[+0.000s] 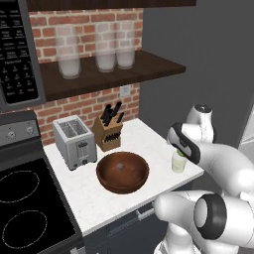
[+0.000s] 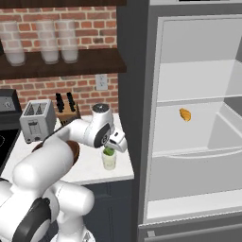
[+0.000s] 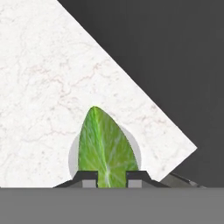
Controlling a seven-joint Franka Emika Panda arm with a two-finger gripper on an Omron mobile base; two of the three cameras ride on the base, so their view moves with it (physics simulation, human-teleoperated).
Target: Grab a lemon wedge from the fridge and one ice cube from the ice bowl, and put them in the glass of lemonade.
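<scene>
Gripper clamps lemon wedge, tip pointing away, over glass of lemonade.

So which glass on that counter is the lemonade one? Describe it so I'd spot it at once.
Start at the white marble counter between the stove and the open fridge. Near its fridge-side front corner, right of the wide wooden bowl, stands the glass of lemonade, with the gripper holding a green lemon wedge above it. It is short, clear and holds pale liquid, unlike the tall frosted jars on the shelf.
</scene>
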